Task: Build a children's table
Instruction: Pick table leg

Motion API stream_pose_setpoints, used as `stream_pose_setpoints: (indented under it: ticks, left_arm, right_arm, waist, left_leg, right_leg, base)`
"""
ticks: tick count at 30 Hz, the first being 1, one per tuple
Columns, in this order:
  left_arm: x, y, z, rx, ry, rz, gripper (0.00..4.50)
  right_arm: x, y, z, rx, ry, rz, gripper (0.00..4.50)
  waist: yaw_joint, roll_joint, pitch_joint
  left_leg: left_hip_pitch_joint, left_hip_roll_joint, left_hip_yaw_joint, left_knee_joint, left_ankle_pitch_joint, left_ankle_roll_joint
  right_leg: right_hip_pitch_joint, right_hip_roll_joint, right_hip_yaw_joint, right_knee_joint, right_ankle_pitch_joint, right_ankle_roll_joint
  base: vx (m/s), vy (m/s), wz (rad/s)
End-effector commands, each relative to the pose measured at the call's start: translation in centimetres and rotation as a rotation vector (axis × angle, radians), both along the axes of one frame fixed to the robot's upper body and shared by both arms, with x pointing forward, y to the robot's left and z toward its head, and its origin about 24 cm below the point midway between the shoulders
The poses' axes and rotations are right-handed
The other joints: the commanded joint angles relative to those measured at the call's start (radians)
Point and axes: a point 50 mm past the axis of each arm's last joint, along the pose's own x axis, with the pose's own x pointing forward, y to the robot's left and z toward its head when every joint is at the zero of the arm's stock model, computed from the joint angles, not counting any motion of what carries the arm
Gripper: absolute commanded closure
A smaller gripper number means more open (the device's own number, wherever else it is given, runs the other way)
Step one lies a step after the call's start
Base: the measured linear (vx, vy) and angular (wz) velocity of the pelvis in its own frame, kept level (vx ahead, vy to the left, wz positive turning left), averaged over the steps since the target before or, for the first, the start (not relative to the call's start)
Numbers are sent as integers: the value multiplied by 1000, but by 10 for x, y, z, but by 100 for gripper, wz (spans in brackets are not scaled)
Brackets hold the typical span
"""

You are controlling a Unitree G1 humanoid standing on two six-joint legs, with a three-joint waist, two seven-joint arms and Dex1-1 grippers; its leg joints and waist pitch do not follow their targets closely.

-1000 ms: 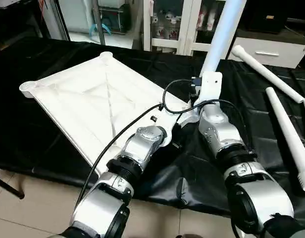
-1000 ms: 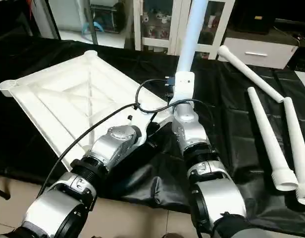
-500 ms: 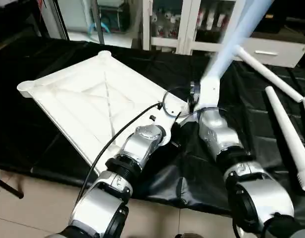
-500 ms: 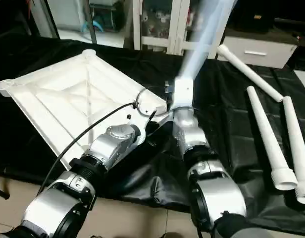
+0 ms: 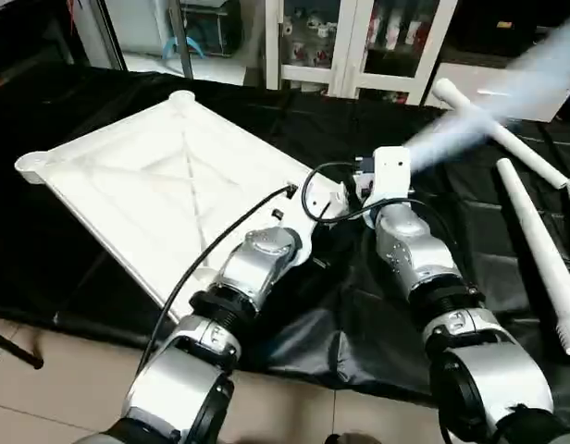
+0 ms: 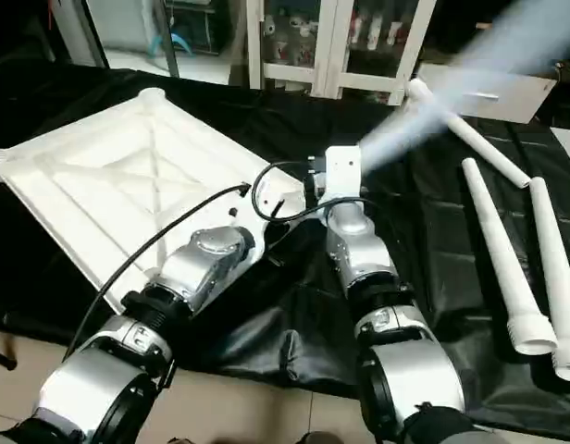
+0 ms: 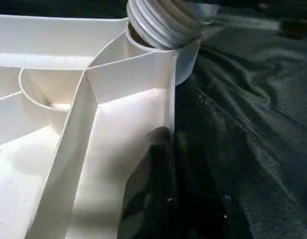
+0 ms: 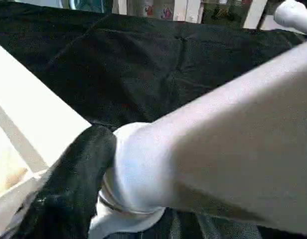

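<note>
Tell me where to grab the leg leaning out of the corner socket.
Probably low on the leg, just above its threaded end, coming from the robot's side. It leans steeply toward the far right with that end at the corner socket, so the base looks steadiest. Higher up it is blurred.

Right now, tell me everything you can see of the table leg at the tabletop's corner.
The leg is a long white tube, plastic by its look, tapered, with a ribbed, threaded base end. That end sits at the round corner socket of the white tabletop, not seated straight. It leans steeply toward the robot's right, over the black cloth, blurred by motion. A black finger of the right gripper lies beside its base.
</note>
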Motion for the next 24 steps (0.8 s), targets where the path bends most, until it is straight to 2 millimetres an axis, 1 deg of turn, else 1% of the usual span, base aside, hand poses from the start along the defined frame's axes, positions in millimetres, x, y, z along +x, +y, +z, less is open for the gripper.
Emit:
stream_pose_setpoints:
  ticks: [1,4,7,9,10,11,12,15,16,18,20,21,22,23,24]
  left_arm:
    - [7,11,6,2,-27,49,450]
    - [7,11,6,2,-28,47,450]
    - [7,11,6,1,-30,44,450]
    - [7,12,7,1,-31,43,450]
    - [7,12,7,2,-34,40,450]
    - [7,12,7,3,-36,37,450]
    - [7,12,7,4,-39,27,450]
    - [7,12,7,7,-44,11,450]
    - [7,12,7,10,-46,4,450]
    - [4,11,6,10,-44,-44,450]
    - [1,10,5,8,-40,-110,450]
    - [-1,10,5,9,-38,-143,450]
    - [-1,10,4,9,-38,-154,450]
    - [-4,13,3,9,-12,-195,450]
    - [-7,15,2,6,-1,-242,450]
  right_arm:
    - [-2,-4,-1,16,10,-1,98]
    - [-3,-2,-1,22,3,14,121]
    - [-3,-1,0,27,2,22,142]
    - [-4,-1,0,30,0,23,157]
    - [-4,-1,1,36,-3,21,157]
    - [-4,-1,1,38,-6,18,163]
    - [-3,-2,2,42,-14,11,177]
    - [-3,-4,4,51,-25,3,185]
    - [-3,-5,5,56,-30,2,201]
    - [-2,-7,10,80,-52,4,207]
    - [-3,-10,15,101,-83,19,226]
    - [-3,-12,20,121,-103,31,231]
    - [-3,-13,21,128,-111,35,231]
    - [-4,-18,30,168,-144,65,231]
    - [-6,-23,38,192,-168,93,244]
  waist:
    - [11,-6,-68]
    - [12,-8,-68]
    - [13,-8,-68]
    - [13,-8,-68]
    - [13,-6,-69]
    - [13,-7,-69]
    - [14,-4,-69]
    - [15,-4,-70]
    - [16,-3,-69]
    - [18,0,-70]
    - [22,0,-69]
    - [23,0,-71]
    - [25,-1,-70]
    - [28,0,-69]
    - [35,3,-68]
  left_leg:
    - [20,79,-35,-65,-91,133]
    - [20,78,-33,-63,-82,144]
    - [21,78,-33,-63,-85,141]
    - [20,78,-33,-62,-78,141]
    - [20,78,-34,-62,-69,143]
    - [20,78,-34,-62,-67,145]
    - [21,78,-34,-62,-66,147]
    - [21,78,-33,-61,-65,147]
    - [22,78,-33,-61,-65,146]
    - [22,77,-33,-60,-64,149]
    - [23,77,-33,-60,-59,153]
    - [24,78,-33,-59,-48,153]
    - [24,78,-33,-59,-46,156]
    - [24,79,-32,-59,-42,161]
    - [26,82,-33,-60,-42,164]
  right_leg:
    - [53,-65,33,-43,-16,-290]
    - [53,-66,33,-42,-11,-298]
    - [53,-66,33,-44,-27,-296]
    - [53,-66,33,-43,-21,-296]
    - [54,-65,33,-41,-9,-298]
    - [54,-65,33,-41,-5,-297]
    - [53,-65,32,-41,-3,-299]
    - [54,-65,32,-40,1,-299]
    - [54,-65,32,-40,3,-301]
    - [55,-66,33,-39,5,-301]
    - [55,-66,32,-40,10,-299]
    - [55,-65,33,-35,24,-301]
    - [56,-66,33,-36,28,-302]
    - [56,-65,32,-35,31,-303]
    - [57,-65,33,-35,30,-299]
  base:
    - [0,0,0]
    - [0,0,0]
    - [0,0,0]
    - [0,0,0]
    - [0,0,0]
    - [0,0,0]
    - [0,0,0]
    - [0,0,0]
    - [0,0,0]
    - [0,0,0]
    - [0,0,0]
    - [0,0,0]
    - [0,0,0]
    - [0,0,0]
    - [0,0,0]
